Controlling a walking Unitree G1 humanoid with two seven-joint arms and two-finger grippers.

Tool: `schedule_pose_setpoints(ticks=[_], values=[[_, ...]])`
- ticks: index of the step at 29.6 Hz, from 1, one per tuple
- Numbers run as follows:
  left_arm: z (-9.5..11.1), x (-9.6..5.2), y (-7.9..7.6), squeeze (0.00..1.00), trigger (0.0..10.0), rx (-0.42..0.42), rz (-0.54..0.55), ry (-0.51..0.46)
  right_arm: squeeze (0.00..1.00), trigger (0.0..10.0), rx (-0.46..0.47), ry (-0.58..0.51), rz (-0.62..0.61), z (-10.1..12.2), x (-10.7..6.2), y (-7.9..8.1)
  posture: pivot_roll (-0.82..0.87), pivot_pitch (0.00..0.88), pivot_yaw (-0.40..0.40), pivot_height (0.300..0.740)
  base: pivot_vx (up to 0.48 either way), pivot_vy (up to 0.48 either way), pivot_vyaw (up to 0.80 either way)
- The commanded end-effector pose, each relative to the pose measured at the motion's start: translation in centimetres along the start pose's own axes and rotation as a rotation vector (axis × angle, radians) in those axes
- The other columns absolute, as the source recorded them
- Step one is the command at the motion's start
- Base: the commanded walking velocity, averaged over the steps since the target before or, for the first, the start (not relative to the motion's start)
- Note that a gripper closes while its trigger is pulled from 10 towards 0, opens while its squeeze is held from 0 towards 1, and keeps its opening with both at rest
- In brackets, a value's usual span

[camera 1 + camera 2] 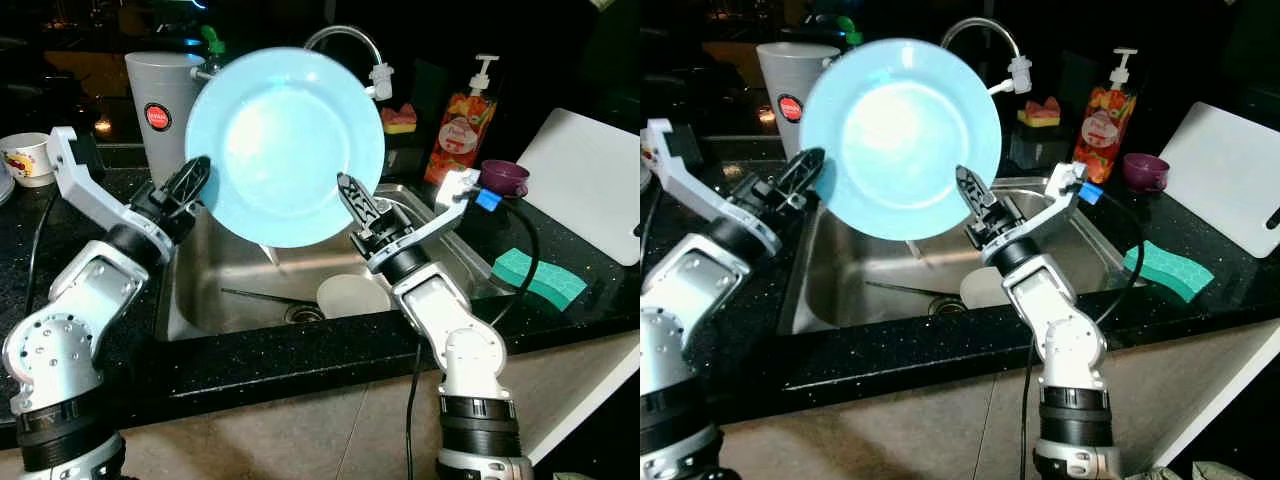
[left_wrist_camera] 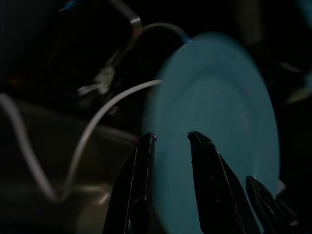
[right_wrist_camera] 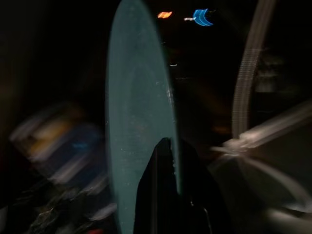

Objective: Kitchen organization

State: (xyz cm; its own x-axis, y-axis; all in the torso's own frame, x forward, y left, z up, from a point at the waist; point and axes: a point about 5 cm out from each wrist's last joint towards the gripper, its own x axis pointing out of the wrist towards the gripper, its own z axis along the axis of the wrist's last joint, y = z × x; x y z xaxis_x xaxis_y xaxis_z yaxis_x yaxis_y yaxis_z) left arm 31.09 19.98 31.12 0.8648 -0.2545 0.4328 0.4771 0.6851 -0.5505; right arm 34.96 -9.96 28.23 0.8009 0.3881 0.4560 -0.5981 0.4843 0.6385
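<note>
A light blue plate (image 1: 285, 145) stands upright in the air over the steel sink (image 1: 215, 275). At the plate's lower right rim, my right gripper (image 1: 350, 200) is shut on it; the right wrist view has the plate (image 3: 139, 112) edge-on against the fingers (image 3: 163, 161). My left gripper (image 1: 195, 178) is at the plate's left rim. In the left wrist view its fingers (image 2: 146, 146) stand apart, with the plate's face (image 2: 219, 122) showing between and behind them. Down in the sink lies a white plate (image 1: 352, 296).
A faucet (image 1: 345, 35) arches behind the plate. A grey canister (image 1: 160, 110) and a mug (image 1: 28, 158) stand at the left. At the right are a soap bottle (image 1: 462, 125), a purple cup (image 1: 504, 177), a green sponge (image 1: 538, 277) and a white cutting board (image 1: 590, 180).
</note>
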Motion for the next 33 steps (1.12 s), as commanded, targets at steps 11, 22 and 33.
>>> schedule_pose_setpoints(ticks=[11,22,33], values=[[-1.0,-0.5,2.7,0.0,10.0,0.045,0.18,0.033,0.0,10.0,-0.252,0.16,-0.439,-3.9,-0.2,-6.2,0.11,0.099,-0.089,0.74,0.0,0.0,0.0],[-4.7,-0.2,1.1,0.0,10.0,0.045,0.142,0.13,0.0,10.0,-0.166,0.06,-0.314,-4.1,-0.6,-4.8,0.11,0.1,-0.091,0.74,0.0,0.0,0.0],[-9.4,0.6,-3.2,0.0,10.0,0.69,0.052,0.171,0.0,10.0,-0.655,-0.045,-0.302,-2.6,-2.1,-1.3,0.09,0.108,-0.077,0.74,0.0,0.0,0.0]])
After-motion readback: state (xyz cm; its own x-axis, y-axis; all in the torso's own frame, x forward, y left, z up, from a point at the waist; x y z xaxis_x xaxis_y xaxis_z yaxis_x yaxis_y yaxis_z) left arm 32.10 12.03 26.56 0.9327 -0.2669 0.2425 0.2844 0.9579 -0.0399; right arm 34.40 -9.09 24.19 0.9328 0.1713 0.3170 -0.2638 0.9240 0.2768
